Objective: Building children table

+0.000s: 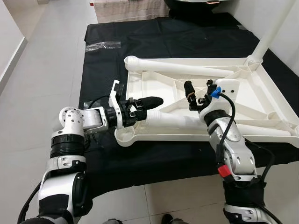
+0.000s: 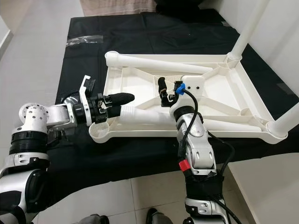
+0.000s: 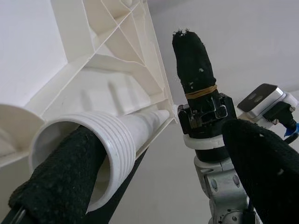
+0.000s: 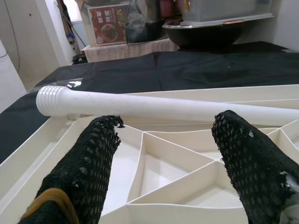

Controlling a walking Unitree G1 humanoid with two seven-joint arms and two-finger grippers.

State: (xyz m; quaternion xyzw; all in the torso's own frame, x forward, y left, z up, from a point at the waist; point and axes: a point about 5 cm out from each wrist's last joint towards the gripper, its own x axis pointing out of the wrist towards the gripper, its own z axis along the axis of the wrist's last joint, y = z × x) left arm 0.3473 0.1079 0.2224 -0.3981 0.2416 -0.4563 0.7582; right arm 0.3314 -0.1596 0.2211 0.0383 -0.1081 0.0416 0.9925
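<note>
The white tabletop [image 1: 261,100] lay upside down on the black-covered bench [image 1: 154,37], ribs up, one leg [image 1: 180,67] loose across it and another leg [image 1: 170,121] lying along its near edge. The left gripper [image 1: 142,111] had that near leg's threaded end, one finger inside the mouth and one outside, while the right gripper [image 1: 196,95] hovered wide open and empty above the ribs. Hollow plastic, probably light, stiff and slick, so best gripped near the threads.

Smooth white plastic table top [image 1: 261,100] and legs [image 1: 182,68], matt black cloth [image 1: 154,37] underneath.
</note>
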